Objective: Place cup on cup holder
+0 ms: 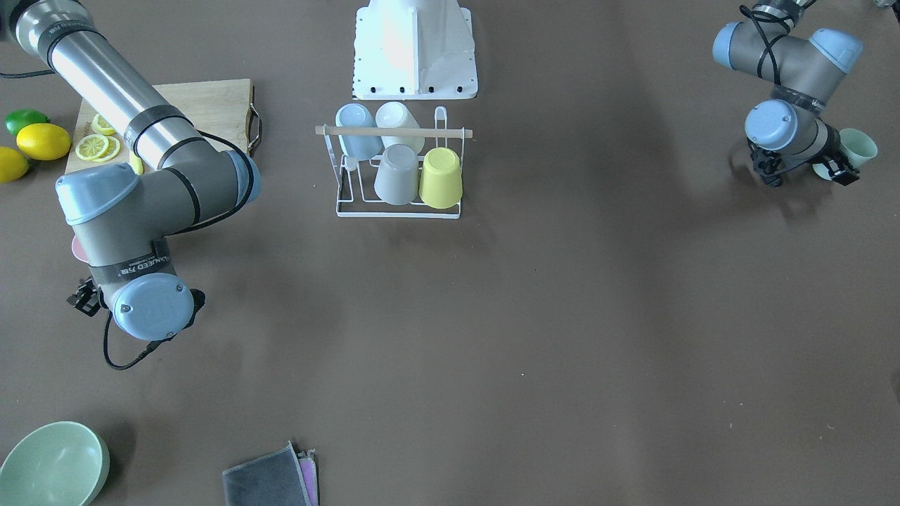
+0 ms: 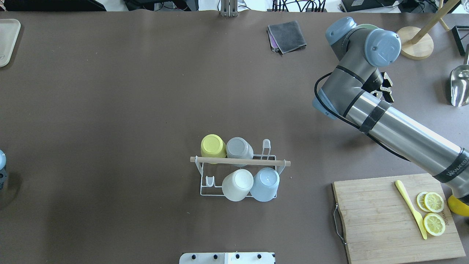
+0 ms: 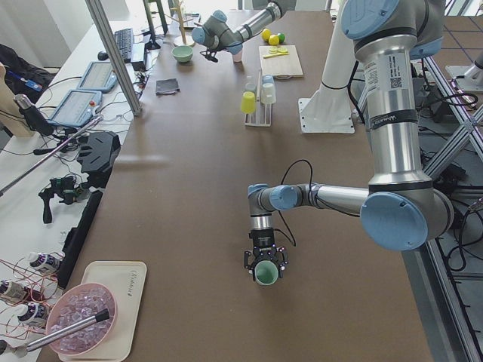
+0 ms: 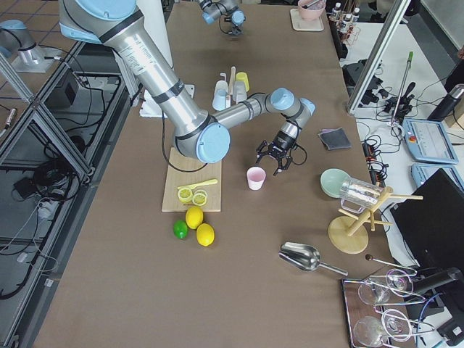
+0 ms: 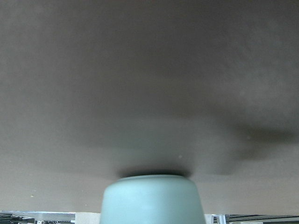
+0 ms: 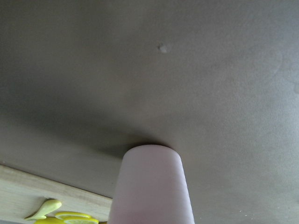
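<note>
The small white wire cup holder [image 2: 240, 161], with a wooden rod across its top, stands midway along the worktop [image 2: 110, 110], nearer the robot's edge. Four plastic cups sit upside down on its prongs: a yellow cup [image 2: 213, 145] and a grey cup [image 2: 239, 147] on the far side, a white cup [image 2: 237, 184] and a light blue cup [image 2: 264, 184] on the robot's side. Toward the worktop's left end, the left arm's fingers [image 3: 250, 261] flank an upright pale green plastic cup [image 1: 859, 147]; they are open and do not pinch it. Toward the right end, beyond the wooden cutting board [image 2: 384, 216], the right arm's fingers [image 4: 263, 155] hang spread close to an upright pink plastic cup [image 4: 255, 177].
</note>
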